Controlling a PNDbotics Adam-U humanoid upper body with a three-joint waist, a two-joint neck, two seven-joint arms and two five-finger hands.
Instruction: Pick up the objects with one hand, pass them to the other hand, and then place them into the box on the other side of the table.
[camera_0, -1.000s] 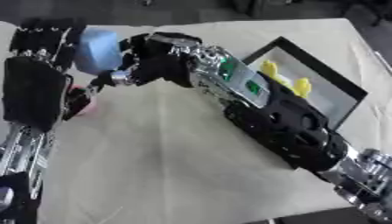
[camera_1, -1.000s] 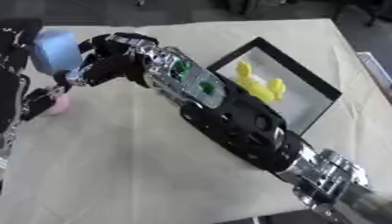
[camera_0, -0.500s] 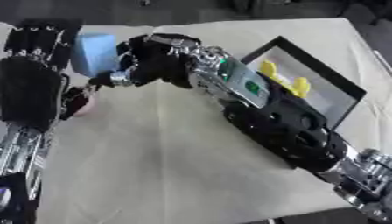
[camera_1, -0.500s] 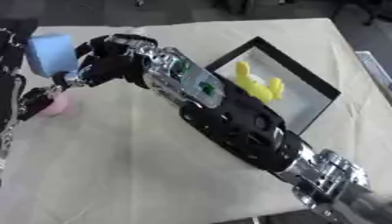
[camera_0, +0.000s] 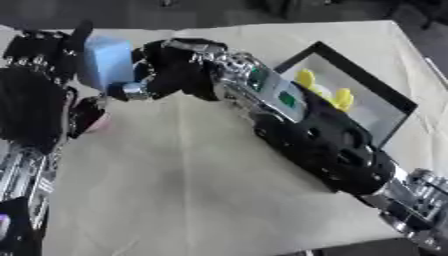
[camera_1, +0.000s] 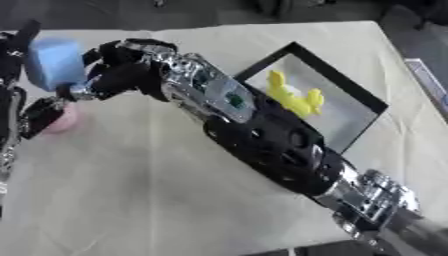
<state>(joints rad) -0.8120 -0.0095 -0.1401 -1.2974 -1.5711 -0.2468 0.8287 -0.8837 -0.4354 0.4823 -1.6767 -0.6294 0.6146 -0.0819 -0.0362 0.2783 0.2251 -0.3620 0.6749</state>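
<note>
A light blue block (camera_0: 109, 62) is held above the table's far left, between my two hands. My left hand (camera_0: 39, 55) is behind it on the left, with a dark finger sticking up by its top left corner. My right hand (camera_0: 179, 72) reaches across from the right; its curled fingers are against the block's right side and a silver-tipped thumb is under its lower corner. The black-rimmed box (camera_0: 398, 107) lies on the right side of the table, with a yellow object (camera_0: 319, 90) in it. A pink thing (camera_1: 61, 120) lies on the cloth below my left hand, partly hidden.
My right forearm (camera_0: 324, 145) lies diagonally across the middle of the cream tablecloth (camera_0: 175, 190). My left arm (camera_0: 26, 150) runs down the left edge. Dark floor and furniture show beyond the far table edge.
Almost nothing has moved. The blue block stays between both hands and has only turned slightly, now showing a squarer face.
</note>
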